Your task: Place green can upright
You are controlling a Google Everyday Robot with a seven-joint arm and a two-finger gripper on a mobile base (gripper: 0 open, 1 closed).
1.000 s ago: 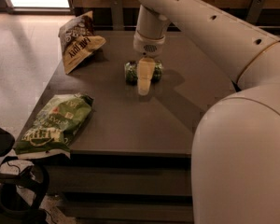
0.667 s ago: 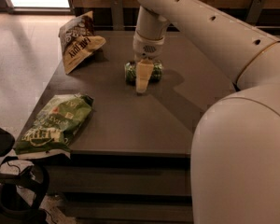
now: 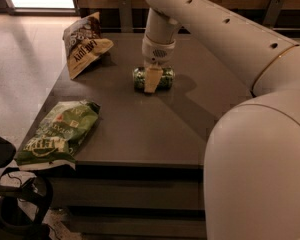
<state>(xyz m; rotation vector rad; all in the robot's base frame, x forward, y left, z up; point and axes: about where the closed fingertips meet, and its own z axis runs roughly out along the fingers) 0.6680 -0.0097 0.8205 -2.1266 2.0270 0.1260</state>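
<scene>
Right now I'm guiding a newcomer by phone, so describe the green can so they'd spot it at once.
On the dark table, look at the far middle, where the white arm's end effector reaches down. The green can lies on its side right there. It is the only small cylinder; the green bag and tan bag further left are crinkled snack packets.

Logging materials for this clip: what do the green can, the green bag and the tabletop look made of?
The green can, lying on its side under the gripper: likely metal, faint sheen. The green bag: crinkled glossy film, probably plastic. The tabletop: smooth, dark, softly reflective, perhaps laminate.
</scene>
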